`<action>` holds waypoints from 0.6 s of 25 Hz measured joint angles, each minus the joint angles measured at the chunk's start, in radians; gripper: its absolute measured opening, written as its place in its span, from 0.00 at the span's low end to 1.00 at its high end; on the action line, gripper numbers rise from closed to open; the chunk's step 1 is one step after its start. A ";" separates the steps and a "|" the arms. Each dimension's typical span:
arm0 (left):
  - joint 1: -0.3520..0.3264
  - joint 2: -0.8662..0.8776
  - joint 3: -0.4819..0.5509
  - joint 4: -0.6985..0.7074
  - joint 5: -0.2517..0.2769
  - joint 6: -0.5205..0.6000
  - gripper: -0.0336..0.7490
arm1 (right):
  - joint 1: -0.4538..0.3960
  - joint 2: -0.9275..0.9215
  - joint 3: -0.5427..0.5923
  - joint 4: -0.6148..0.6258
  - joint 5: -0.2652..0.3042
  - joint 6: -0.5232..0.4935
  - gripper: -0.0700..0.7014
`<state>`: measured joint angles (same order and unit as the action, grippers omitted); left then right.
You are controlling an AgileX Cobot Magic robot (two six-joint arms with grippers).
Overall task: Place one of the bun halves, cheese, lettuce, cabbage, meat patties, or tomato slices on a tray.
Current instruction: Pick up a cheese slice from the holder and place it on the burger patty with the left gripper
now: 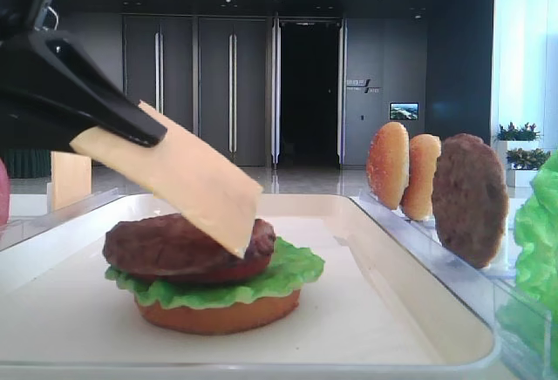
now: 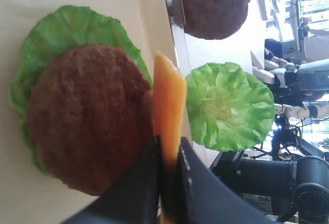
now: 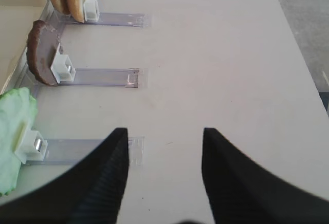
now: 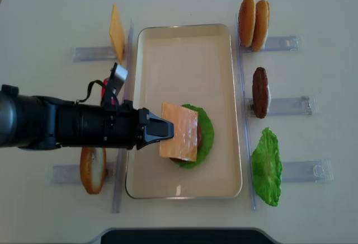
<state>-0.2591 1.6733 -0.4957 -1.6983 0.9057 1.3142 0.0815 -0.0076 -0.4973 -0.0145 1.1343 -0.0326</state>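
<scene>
My left gripper [image 4: 165, 129] is shut on one edge of a pale yellow-orange cheese slice [image 4: 180, 131]. It holds the slice tilted over the stack on the cream tray [image 4: 184, 48]. The stack is a bun half [image 1: 218, 313], lettuce [image 1: 292, 268] and a brown meat patty [image 1: 166, 245]. The cheese [image 1: 187, 175] slopes down from the gripper [image 1: 144, 127], and its low corner is at the patty's top. In the left wrist view the cheese [image 2: 168, 95] is edge-on in the gripper [image 2: 168, 149], beside the patty [image 2: 87, 116]. My right gripper [image 3: 165, 131] is open over bare table.
Clear racks right of the tray hold two bun halves [image 4: 253, 23], a patty [image 4: 260, 92] and a lettuce leaf [image 4: 267, 167]. Left of the tray stand another cheese slice [image 4: 116, 31] and a bun half [image 4: 93, 169]. My left arm [image 4: 56, 125] lies across the left racks.
</scene>
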 joint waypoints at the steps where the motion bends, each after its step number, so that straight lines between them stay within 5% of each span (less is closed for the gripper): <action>1: 0.000 0.009 0.000 -0.001 0.000 0.007 0.09 | 0.000 0.000 0.000 0.000 0.000 0.000 0.54; 15: 0.000 0.028 0.000 -0.006 0.024 0.015 0.10 | 0.000 0.000 0.000 0.000 0.000 0.000 0.54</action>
<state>-0.2591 1.7013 -0.4957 -1.7042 0.9298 1.3288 0.0815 -0.0076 -0.4973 -0.0145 1.1343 -0.0326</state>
